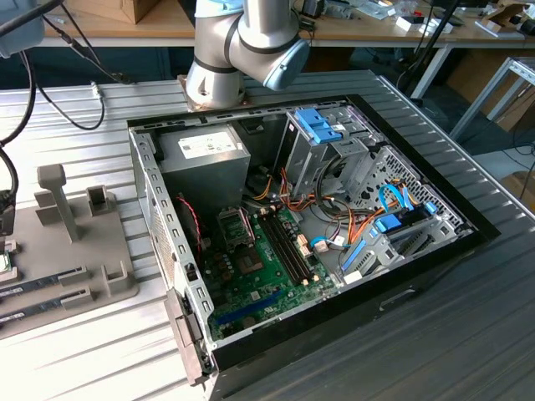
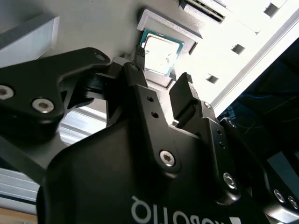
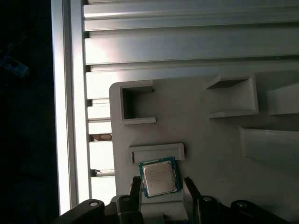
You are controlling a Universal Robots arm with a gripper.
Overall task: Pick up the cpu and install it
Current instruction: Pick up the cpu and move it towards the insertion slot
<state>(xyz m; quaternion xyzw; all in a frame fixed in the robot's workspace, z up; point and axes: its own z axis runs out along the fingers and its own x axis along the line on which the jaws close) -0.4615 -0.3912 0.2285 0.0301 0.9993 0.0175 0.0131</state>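
The cpu [image 3: 160, 177] lies flat on the grey tray [image 3: 201, 135], its far edge just beside a low raised lip [image 3: 156, 152]. The gripper [image 3: 162, 185] straddles it with jaws open (a slim gap at either side edge).

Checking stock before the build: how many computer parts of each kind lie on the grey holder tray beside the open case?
cpu: 1
memory sticks: 2
Total: 3
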